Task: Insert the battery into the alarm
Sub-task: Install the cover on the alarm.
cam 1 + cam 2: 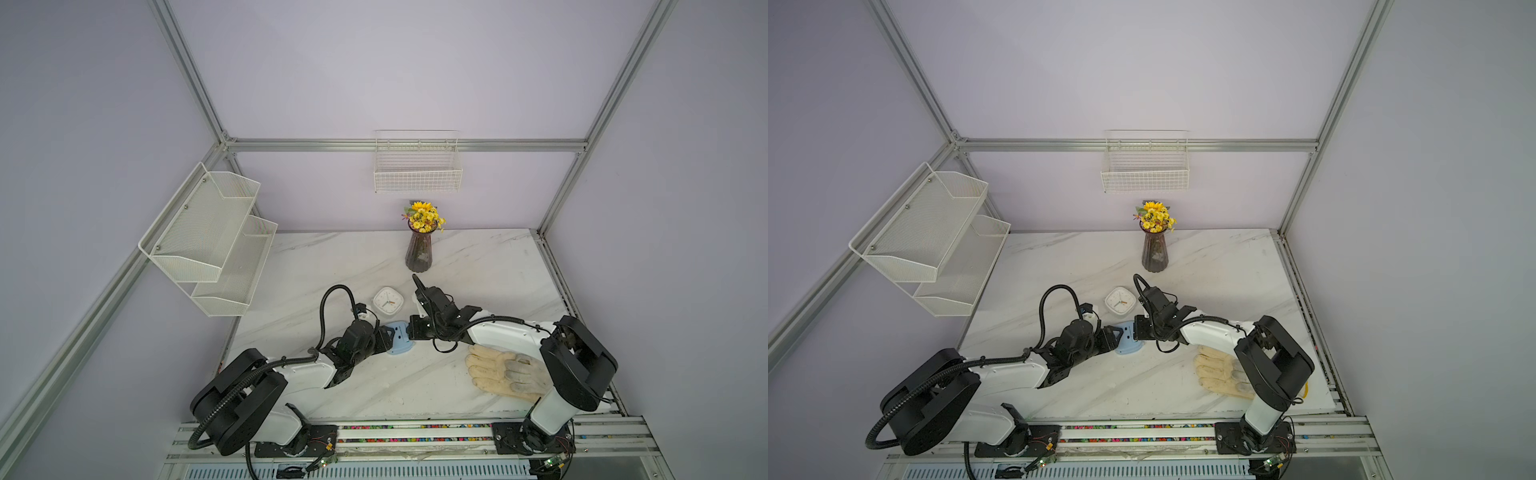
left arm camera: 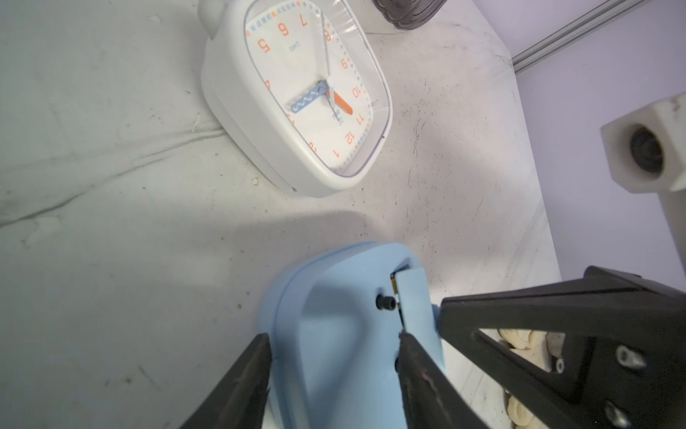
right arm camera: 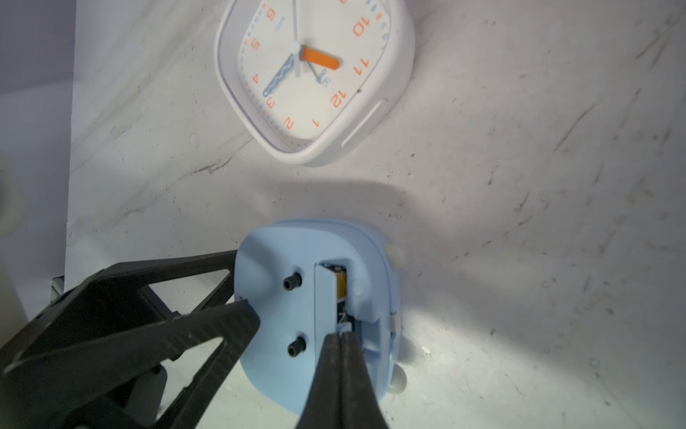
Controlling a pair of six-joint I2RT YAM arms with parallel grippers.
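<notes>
A: Right, we see the battery [image 3: 342, 290] inside the alarm [image 3: 274, 260], cover [image 3: 324, 301] ajar over it, alarm lying back-up in the middle of the table [image 1: 332, 257].
B: Yes, and our right gripper [image 3: 339, 336] is closed tip to tip, touching that cover's end.
A: And our left gripper [image 2: 334, 345]?
B: Half spread astride the alarm; gripping or not, we cannot tell. Just beyond lies the clock [image 2: 297, 93].

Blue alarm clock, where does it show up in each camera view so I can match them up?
Top view: blue alarm clock at mid-table.
Top view: same mid-table spot.
Left wrist: large in the foreground, back side showing.
Right wrist: in the foreground, back side showing.
Shared landmark: the white clock, face up just beyond it.
</notes>
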